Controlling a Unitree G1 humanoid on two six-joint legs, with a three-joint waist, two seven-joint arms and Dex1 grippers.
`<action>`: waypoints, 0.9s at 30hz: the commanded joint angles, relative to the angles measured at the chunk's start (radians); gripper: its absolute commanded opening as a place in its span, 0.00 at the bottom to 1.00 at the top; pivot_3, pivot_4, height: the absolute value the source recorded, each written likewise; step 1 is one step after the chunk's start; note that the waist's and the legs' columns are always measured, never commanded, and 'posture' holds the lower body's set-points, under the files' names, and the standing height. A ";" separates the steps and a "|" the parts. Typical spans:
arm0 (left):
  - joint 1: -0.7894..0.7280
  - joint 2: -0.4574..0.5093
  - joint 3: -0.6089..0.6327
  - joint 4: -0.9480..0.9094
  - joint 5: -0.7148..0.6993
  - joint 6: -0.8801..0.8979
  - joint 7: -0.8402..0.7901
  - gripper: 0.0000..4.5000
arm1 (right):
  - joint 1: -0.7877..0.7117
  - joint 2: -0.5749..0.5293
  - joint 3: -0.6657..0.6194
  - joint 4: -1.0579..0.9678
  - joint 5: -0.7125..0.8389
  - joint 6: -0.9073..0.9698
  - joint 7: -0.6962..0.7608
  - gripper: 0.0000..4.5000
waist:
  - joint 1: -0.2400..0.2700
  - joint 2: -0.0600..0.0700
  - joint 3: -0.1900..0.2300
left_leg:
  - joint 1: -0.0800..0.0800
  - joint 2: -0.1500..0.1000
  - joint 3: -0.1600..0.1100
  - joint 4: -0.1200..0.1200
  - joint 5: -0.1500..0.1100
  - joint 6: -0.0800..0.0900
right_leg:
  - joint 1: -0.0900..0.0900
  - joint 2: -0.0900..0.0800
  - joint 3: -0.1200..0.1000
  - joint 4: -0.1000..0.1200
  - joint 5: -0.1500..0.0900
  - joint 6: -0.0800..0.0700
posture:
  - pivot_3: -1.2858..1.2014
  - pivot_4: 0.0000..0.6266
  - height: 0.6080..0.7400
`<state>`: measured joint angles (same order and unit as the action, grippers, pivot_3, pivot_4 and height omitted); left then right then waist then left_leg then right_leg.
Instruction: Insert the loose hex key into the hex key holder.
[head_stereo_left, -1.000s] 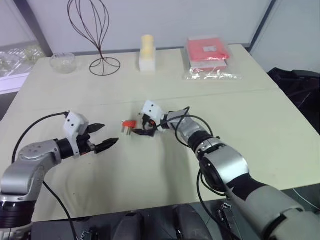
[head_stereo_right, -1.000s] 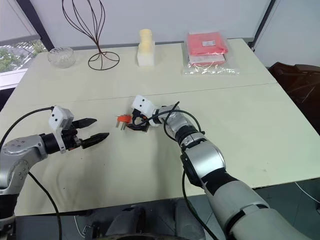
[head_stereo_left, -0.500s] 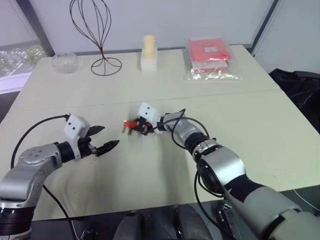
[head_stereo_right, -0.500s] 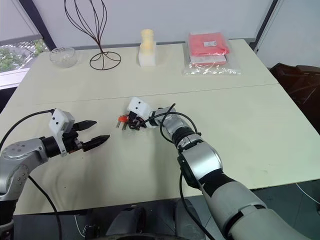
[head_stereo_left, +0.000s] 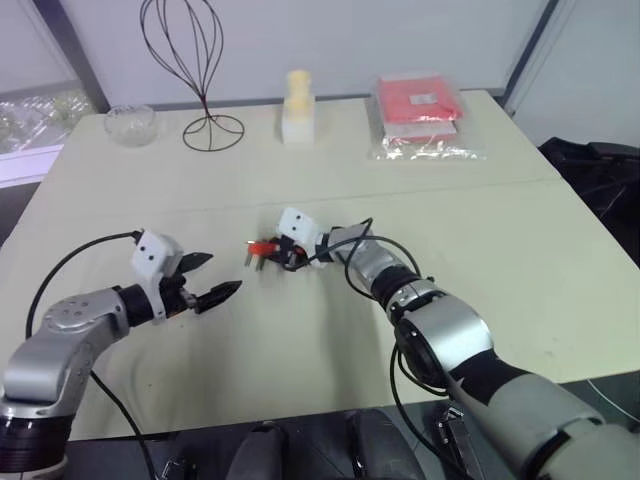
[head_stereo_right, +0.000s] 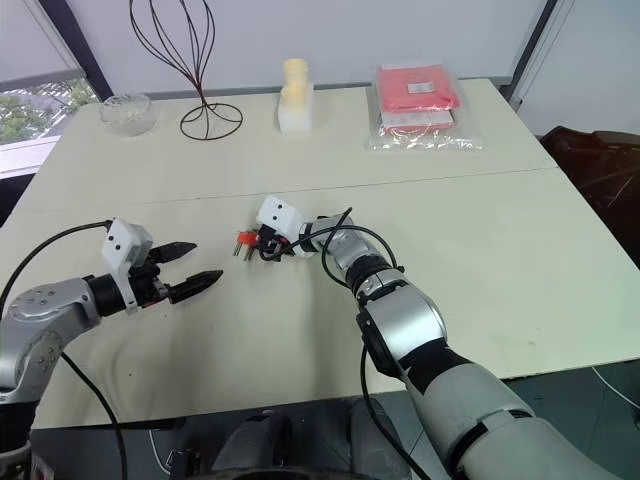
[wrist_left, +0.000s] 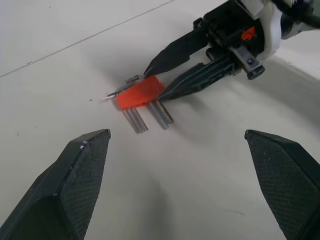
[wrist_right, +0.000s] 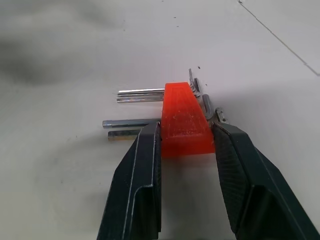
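Observation:
The hex key holder (wrist_right: 184, 120) is a small red-orange block lying on the cream table (head_stereo_left: 480, 250), with a few short metal keys sticking out of one side. My right gripper (head_stereo_left: 272, 252) is shut on the block, one black finger (wrist_right: 140, 165) pressed to each flank. In the left wrist view the same grip shows on the holder (wrist_left: 141, 93). My left gripper (head_stereo_left: 220, 273) hovers open just left of the holder, pointing at it, with nothing between its fingers. I cannot pick out the loose hex key among the keys at the block.
Along the far edge of the table stand a glass bowl (head_stereo_left: 130, 123), a dark wire stand (head_stereo_left: 195, 70), a cream-coloured bottle-like object (head_stereo_left: 296, 105) and a red packet in clear plastic (head_stereo_left: 420, 115). Bare tabletop lies around both grippers.
My right gripper closed on the holder; a second ago its fingers stood open around the block. The left gripper stayed in place, open.

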<state>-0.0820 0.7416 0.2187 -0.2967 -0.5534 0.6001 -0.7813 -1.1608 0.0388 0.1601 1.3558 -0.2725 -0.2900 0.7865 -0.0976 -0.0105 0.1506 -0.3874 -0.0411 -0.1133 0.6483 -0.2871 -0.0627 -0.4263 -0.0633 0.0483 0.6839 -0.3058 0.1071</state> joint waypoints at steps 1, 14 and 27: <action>-0.011 -0.003 0.011 -0.012 0.004 -0.021 0.000 1.00 | -0.009 -0.027 0.066 -0.025 -0.072 -0.103 -0.042 0.21 | 0.000 0.000 0.000 | 0.000 0.000 0.000 0.000 0.000 0.000 | 0.000 0.000 0.000 0.000 0.000 0.000 | 0.52 0.24 1.00; -0.263 -0.026 0.092 0.133 -0.174 0.053 -0.055 1.00 | -0.062 -0.303 0.217 -0.267 -0.245 -0.597 -0.284 0.21 | -0.002 0.000 0.000 | -0.001 0.000 0.000 0.001 0.000 -0.001 | -0.001 0.000 0.000 0.000 0.000 0.000 | 0.52 0.24 1.00; -0.836 -0.058 -0.117 0.755 -0.035 -0.061 -0.422 1.00 | -0.015 -0.520 0.234 -0.575 -0.440 -0.730 -0.704 0.21 | -0.003 -0.001 0.000 | -0.002 -0.005 0.000 0.002 0.001 -0.002 | -0.001 0.001 -0.002 0.000 0.000 0.000 | 0.52 0.24 1.00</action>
<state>-0.8870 0.6806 0.1094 0.4209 -0.6082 0.5697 -1.1584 -1.1727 -0.4647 0.4127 0.8213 -0.7252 -1.0133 0.1026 -0.1004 -0.0115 0.1503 -0.3895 -0.0463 -0.1134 0.6500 -0.2858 -0.0647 -0.4272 -0.0622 0.0467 0.6837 -0.3058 0.1073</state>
